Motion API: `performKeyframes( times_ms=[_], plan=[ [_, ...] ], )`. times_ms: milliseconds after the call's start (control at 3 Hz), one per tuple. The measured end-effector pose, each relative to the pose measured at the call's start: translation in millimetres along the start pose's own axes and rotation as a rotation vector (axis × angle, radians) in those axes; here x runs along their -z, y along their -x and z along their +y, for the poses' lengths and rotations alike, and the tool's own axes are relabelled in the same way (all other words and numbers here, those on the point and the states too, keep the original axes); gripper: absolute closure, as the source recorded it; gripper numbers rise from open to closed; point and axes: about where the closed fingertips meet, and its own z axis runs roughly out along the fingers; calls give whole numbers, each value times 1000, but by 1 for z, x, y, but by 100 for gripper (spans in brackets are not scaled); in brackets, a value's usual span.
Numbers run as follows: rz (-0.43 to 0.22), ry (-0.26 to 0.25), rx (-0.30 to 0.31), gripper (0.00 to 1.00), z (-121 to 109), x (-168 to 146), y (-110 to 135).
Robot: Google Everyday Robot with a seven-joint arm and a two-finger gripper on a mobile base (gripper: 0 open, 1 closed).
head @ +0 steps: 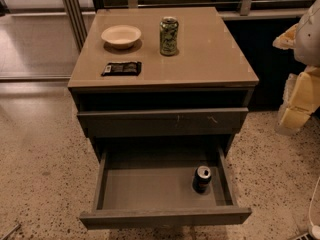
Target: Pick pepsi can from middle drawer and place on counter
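Observation:
The pepsi can (202,178), dark with a silver top, stands upright in the right front part of the middle drawer (145,186). That drawer is pulled out wide open. The tan counter (210,59) is the top of the cabinet above it. My gripper (296,101) shows as pale yellow and white parts at the right edge of the camera view. It is higher than the counter, well above and to the right of the can, and touches nothing.
On the counter stand a green patterned can (169,35), a cream bowl (121,35) and a flat black packet (121,68). The upper drawer front (162,121) with pale scratch marks juts out slightly over the open drawer. Speckled floor surrounds the cabinet.

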Motion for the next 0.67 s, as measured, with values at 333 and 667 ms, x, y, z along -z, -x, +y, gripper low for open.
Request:
performKeyframes(
  times_ms=[333,667],
  plan=[
    [0,0,0,0,0,0,0],
    [-4,-16,-4,18,-3,-6,0]
  ],
)
